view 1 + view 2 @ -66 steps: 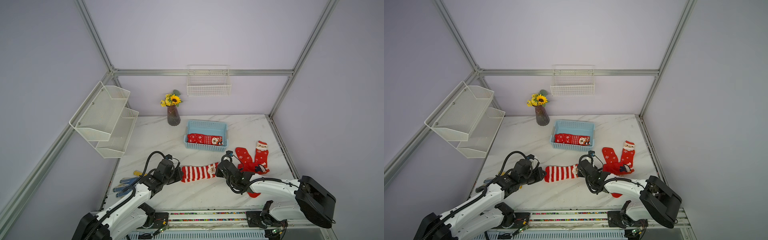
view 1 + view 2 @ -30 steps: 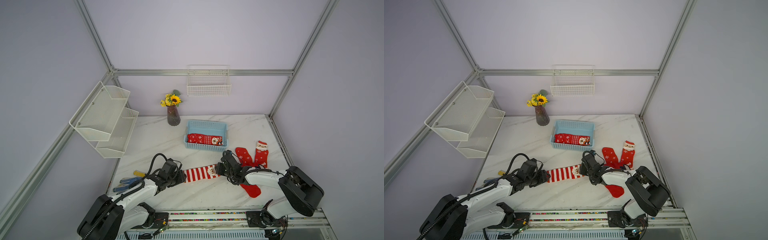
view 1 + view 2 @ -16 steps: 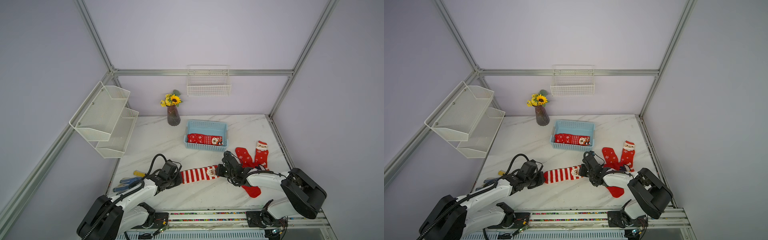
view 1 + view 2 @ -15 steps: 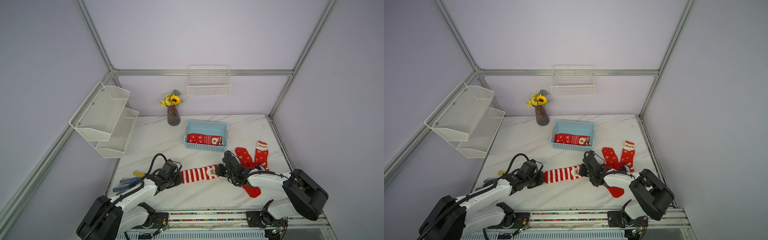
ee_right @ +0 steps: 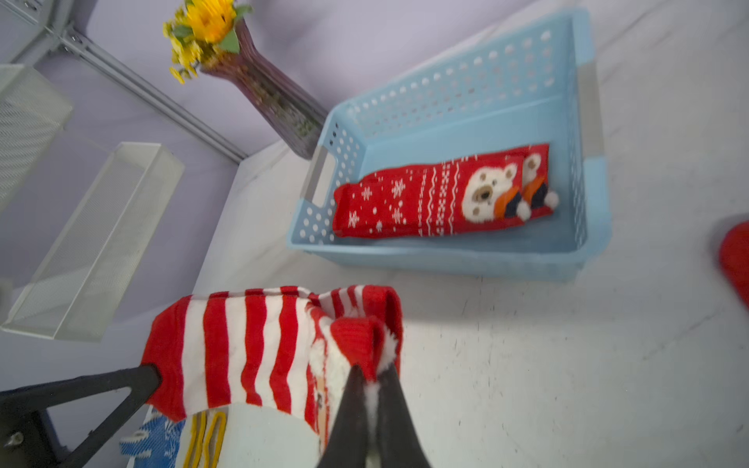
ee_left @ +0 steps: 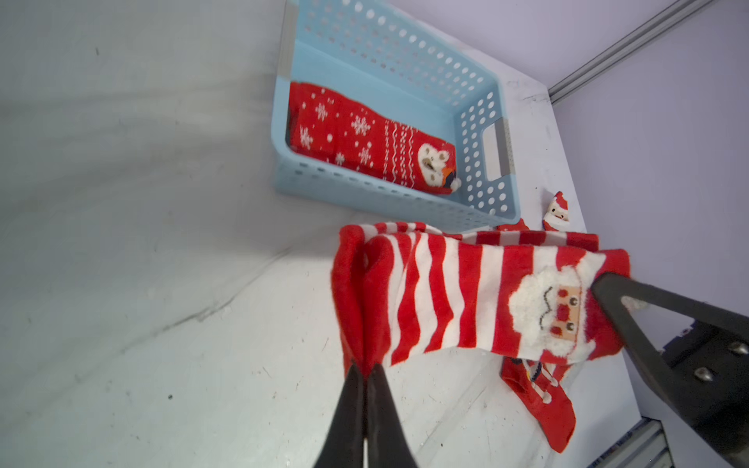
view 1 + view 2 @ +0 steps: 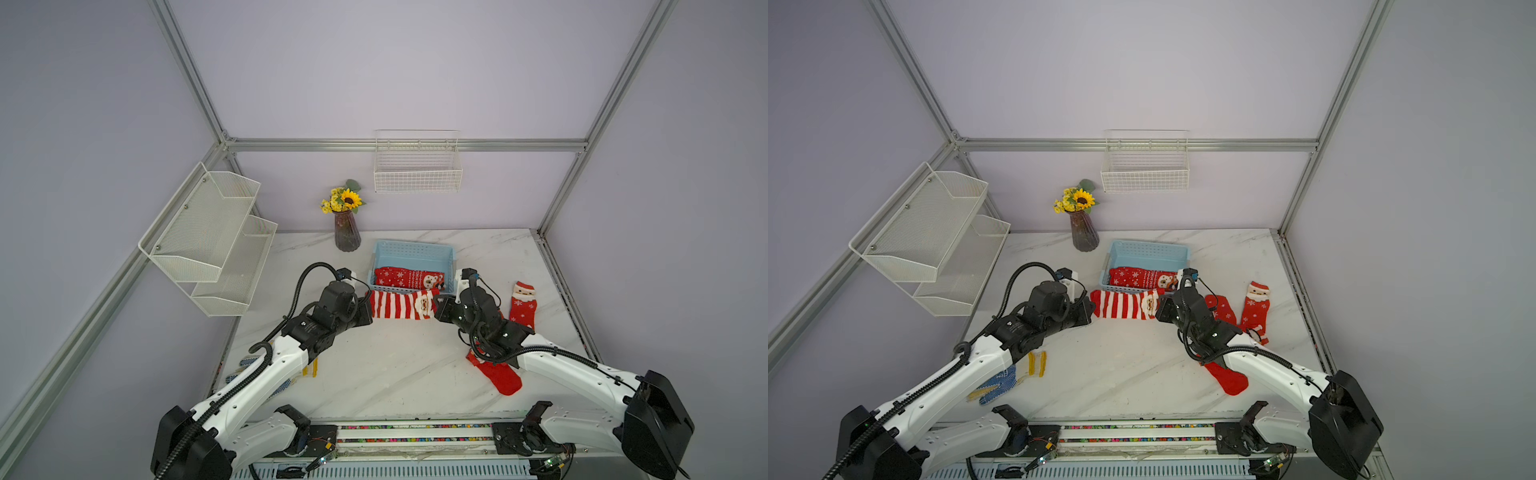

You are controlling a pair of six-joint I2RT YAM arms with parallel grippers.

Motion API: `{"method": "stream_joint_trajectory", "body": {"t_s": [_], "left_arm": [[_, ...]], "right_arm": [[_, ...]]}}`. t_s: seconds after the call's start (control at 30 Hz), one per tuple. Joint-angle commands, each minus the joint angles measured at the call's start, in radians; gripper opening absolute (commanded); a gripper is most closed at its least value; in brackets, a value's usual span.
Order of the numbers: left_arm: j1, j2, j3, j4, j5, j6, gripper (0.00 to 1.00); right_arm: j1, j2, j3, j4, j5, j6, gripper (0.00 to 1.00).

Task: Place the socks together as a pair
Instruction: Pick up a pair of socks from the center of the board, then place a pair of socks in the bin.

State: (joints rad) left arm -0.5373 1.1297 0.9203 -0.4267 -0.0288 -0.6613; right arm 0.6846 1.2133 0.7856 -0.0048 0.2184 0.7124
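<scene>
A: Nearest first. What's by the rail?
B: A blue-dotted glove (image 7: pixel 1000 382) with a yellow cuff, under the left arm. Not a sock, so leave it. On the other side a red sock (image 7: pixel 500 378) lies flat on the bench (image 7: pixel 395 374), partly under the right arm. More red socks lie just behind it.
A: Claws?
B: Left claw (image 6: pixel 366 377) is pinched tight on the toe end of the striped Santa socks (image 7: pixel 399 304). Right claw (image 5: pixel 371 379) is pinched tight on the cuff end, by Santa's hat. Both narrow, fabric between the tips.
A: One sock or two?
B: Looks like two layers, stripes on stripes. Both wrist views show a second edge behind. Reads as a matched pair.
A: Why both ends?
B: It keeps the layers stretched and lined up, so they don't sag or slide apart. The pair hangs clear of the bench, shadow under it, just in front of the blue basket (image 7: pixel 415 252).
A: Basket next?
B: My guess. Bear socks (image 7: pixel 407 277) lie stacked along its near wall, with room behind them. Risk: the near wall catches the sagging middle.
A: Right side?
B: Santa-cuff snowflake sock (image 7: pixel 524 305) lies flat, with another snowflake sock (image 7: pixel 1223 309) just beside it, partly behind the right arm. Unsorted, I'd say.
A: Far back?
B: Sunflower vase (image 7: pixel 347 232), near the basket's corner, well apart from both claws.
</scene>
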Motion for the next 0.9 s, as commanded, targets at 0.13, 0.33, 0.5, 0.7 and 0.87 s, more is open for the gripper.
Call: {"method": "stream_joint_trajectory", "body": {"t_s": [0.13, 0.33, 0.5, 0.7, 0.87], "left_arm": [[0.011, 0.252, 0.358, 0.009, -0.096, 0.242, 0.00], [0.060, 0.480, 0.514, 0.009, -0.077, 0.290, 0.00], [0.089, 0.630, 0.592, 0.009, -0.033, 0.304, 0.00], [0.105, 0.743, 0.657, -0.031, -0.044, 0.322, 0.00], [0.120, 0.779, 0.658, -0.039, -0.049, 0.327, 0.00]], "right_arm": [[-0.074, 0.110, 0.174, -0.035, 0.178, -0.144, 0.00], [-0.192, 0.263, 0.253, -0.007, 0.124, -0.161, 0.00], [-0.254, 0.377, 0.297, 0.003, 0.080, -0.189, 0.00], [-0.299, 0.501, 0.336, 0.005, 0.021, -0.198, 0.00], [-0.301, 0.579, 0.370, 0.005, -0.030, -0.206, 0.00]]}}
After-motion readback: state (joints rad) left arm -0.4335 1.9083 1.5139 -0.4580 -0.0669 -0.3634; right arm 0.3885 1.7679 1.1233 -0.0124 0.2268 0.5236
